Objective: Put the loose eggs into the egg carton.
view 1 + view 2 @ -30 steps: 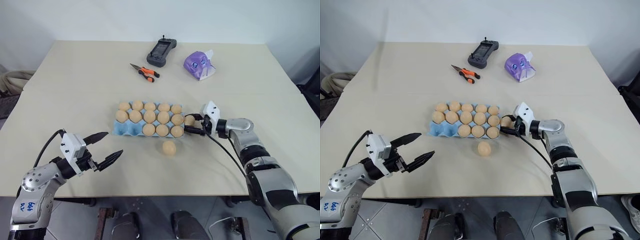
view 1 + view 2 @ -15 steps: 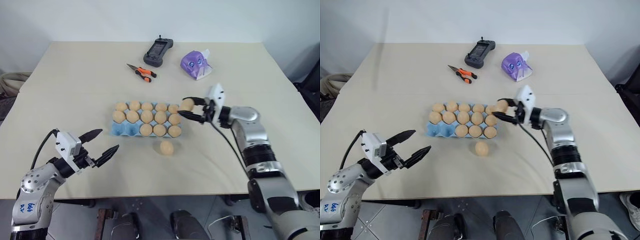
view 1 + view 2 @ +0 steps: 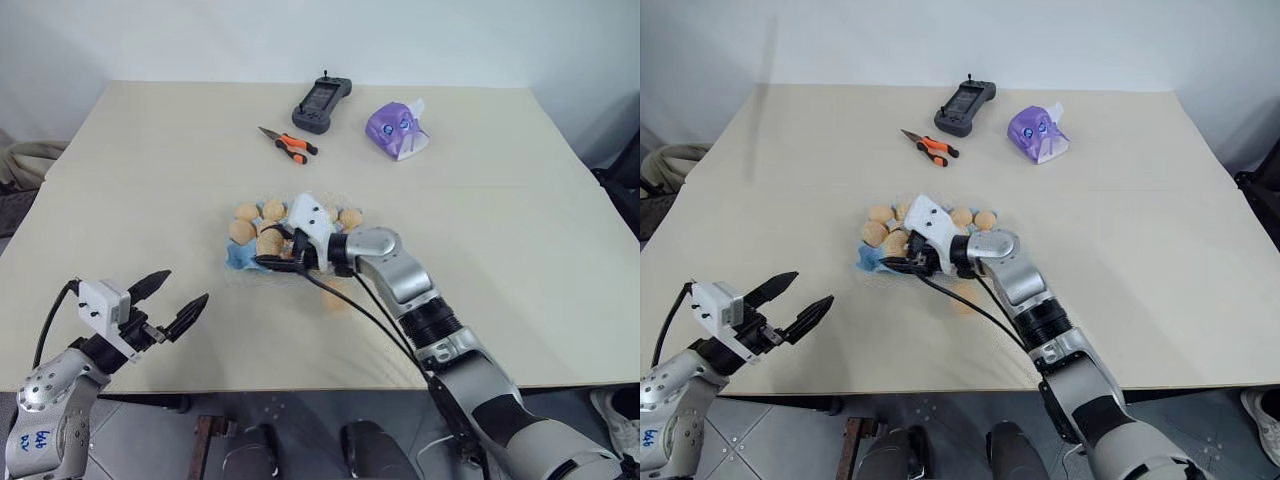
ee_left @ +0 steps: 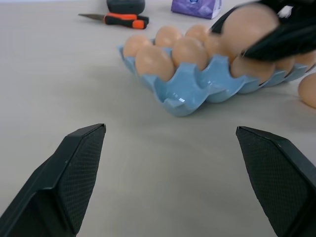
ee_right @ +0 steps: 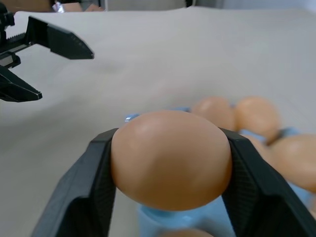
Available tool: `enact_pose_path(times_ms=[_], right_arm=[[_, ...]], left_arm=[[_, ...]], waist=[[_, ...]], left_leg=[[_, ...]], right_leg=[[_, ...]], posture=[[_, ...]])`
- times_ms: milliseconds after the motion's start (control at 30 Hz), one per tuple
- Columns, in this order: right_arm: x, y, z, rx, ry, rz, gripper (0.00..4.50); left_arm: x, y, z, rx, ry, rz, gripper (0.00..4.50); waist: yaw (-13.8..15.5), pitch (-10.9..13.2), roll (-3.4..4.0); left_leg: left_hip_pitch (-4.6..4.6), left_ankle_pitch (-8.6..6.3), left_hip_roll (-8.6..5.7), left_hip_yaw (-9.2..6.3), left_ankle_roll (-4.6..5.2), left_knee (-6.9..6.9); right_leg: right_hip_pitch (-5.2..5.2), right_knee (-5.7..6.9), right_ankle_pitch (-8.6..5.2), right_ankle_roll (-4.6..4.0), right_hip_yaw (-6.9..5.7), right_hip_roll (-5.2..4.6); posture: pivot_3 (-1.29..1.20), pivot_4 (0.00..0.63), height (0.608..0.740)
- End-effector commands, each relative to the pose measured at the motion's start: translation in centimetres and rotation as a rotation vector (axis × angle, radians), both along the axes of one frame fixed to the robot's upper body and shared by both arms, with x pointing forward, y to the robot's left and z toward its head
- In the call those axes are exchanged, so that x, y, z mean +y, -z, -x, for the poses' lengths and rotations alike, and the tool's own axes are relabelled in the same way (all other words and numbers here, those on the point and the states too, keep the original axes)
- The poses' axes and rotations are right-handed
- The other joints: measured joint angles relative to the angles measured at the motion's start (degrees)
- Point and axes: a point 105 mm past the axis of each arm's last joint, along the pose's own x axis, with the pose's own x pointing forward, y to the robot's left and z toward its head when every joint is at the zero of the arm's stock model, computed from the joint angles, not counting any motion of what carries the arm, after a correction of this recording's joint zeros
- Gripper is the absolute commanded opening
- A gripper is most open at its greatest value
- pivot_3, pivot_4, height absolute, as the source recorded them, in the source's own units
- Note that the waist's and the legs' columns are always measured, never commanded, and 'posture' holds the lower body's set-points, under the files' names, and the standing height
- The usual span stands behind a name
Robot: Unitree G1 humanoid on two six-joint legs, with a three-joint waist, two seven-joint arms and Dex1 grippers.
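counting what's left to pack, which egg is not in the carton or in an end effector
The lone egg lying on the bare table beside the egg carton, on its near side. The others sit in cups, and one egg is gripped by the right end effector.

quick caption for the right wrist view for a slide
Right gripper holding an egg between its fingers above the blue egg carton, left gripper open beyond.

Tan eggs (image 4: 154,62) fill a light blue carton (image 4: 190,91) on the beige counter (image 3: 520,220), near orange-handled pliers (image 3: 288,145) and a purple-white packet (image 3: 396,129).
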Motion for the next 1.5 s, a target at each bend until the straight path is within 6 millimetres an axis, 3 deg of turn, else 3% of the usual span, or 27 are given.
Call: enact_pose_path(times_ms=[33,100,233,300,433,633,700,867,1000,1133,1267,1400,1500], right_arm=[[1.1,-1.2,0.2,-0.039,-0.015,-0.029,4.02],[1.3,-1.2,0.2,-0.049,-0.012,-0.037,4.48],[0.3,-3.0,1.0,-0.098,-0.057,-0.111,4.48],[-1.1,-4.0,2.0,-0.139,-0.101,-0.167,4.48],[-5.9,-4.1,3.4,-0.159,-0.089,-0.217,4.48],[-13.5,-1.9,3.7,-0.147,0.115,-0.195,4.48],[-17.0,-0.4,4.0,-0.135,0.221,-0.17,4.48],[-23.2,2.7,5.4,-0.095,0.431,-0.135,4.48],[-26.6,5.1,7.1,-0.049,0.56,-0.113,4.48],[-27.6,6.0,7.9,-0.059,0.61,-0.124,4.48],[-26.9,6.2,8.1,-0.063,0.586,-0.123,4.48],[-24.3,5.0,7.9,-0.044,0.472,-0.135,4.48],[-21.1,3.5,7.7,0.03,0.363,-0.154,4.48]], left_arm=[[-0.2,-1.3,0.5,-0.057,0.003,-0.008,4.5],[-0.6,-1.4,0.5,-0.06,0.018,-0.012,4.5],[-1.3,-1.5,0.5,-0.059,0.053,-0.017,4.5],[-1.8,-1.5,0.4,-0.058,0.081,-0.022,4.5],[-3.2,-1.4,0.1,-0.047,0.167,-0.049,4.5],[-4.2,-1.2,-0.6,-0.026,0.252,-0.06,4.5],[-4.5,-1.1,-0.9,-0.016,0.277,-0.064,4.5],[-4.6,-1.0,-1.4,-0.003,0.311,-0.067,4.5],[-4.3,-1.0,-1.5,0.007,0.326,-0.077,4.5],[-4.3,-1.2,-1.8,-0.001,0.339,-0.093,4.5],[-4.3,-1.3,-1.9,0.001,0.35,-0.096,4.5],[-4.3,-1.0,-1.6,0.024,0.374,-0.101,4.5],[-4.1,-0.9,-0.8,0.023,0.421,-0.143,4.5]], waist=[[-0.02,0.0,0.0],[-0.04,-0.01,-0.01],[-0.03,-0.01,-0.02],[0.1,-0.01,-0.02],[0.99,-0.04,-0.07],[1.77,-0.05,-0.1],[1.88,-0.06,-0.1],[2.03,-0.05,-0.1],[1.95,-0.05,-0.1],[1.68,-0.05,-0.1],[1.89,-0.05,-0.1],[1.92,-0.05,-0.1],[1.88,-0.05,-0.1]], left_leg=[[0.0,0.0,0.0,0.01,0.0,-0.01],[-0.01,0.0,0.0,0.02,0.0,-0.01],[-0.12,0.0,-0.01,0.04,0.0,-0.04],[-0.22,0.0,0.0,0.05,-0.01,-0.06],[-0.34,-0.03,-0.01,0.01,0.03,-0.06],[-0.33,-0.07,-0.09,0.09,0.09,-0.01],[-0.26,-0.07,-0.12,0.15,0.06,-0.04],[-0.2,-0.1,-0.14,0.18,0.02,-0.08],[-0.18,-0.15,-0.12,0.17,0.05,-0.06],[0.06,-0.14,-0.13,0.23,0.04,-0.02],[0.19,-0.16,-0.07,0.06,0.05,-0.03],[0.18,-0.18,-0.06,0.04,0.08,-0.04],[0.18,-0.18,-0.01,0.04,0.07,-0.06]], right_leg=[[-0.01,0.0,0.0,0.0,0.0,0.0],[-0.03,0.0,0.0,0.0,0.01,0.0],[-0.2,0.0,0.0,0.0,0.03,0.0],[-0.31,0.0,0.0,0.0,0.03,0.0],[-0.34,-0.1,0.0,0.0,-0.03,-0.03],[-0.33,-0.15,0.0,0.0,0.05,-0.03],[-0.3,-0.15,0.0,-0.01,0.11,0.04],[-0.27,-0.17,-0.04,-0.08,0.18,0.06],[-0.16,-0.31,-0.04,-0.06,0.18,0.06],[0.03,-0.23,-0.03,-0.04,0.25,0.09],[0.26,-0.24,-0.01,-0.03,0.13,0.01],[0.31,-0.29,-0.01,-0.03,0.09,-0.03],[0.29,-0.29,-0.01,-0.02,0.1,-0.01]], posture=[[0.0,0.15,0.74],[0.0,0.15,0.74],[0.0,0.15,0.74],[0.0,0.15,0.74],[0.0,0.15,0.74],[0.0,0.15,0.74],[0.0,0.15,0.74],[0.0,0.15,0.74],[0.0,0.15,0.74],[0.0,0.15,0.74],[0.0,0.15,0.74],[0.0,0.15,0.74],[0.0,0.15,0.74]])
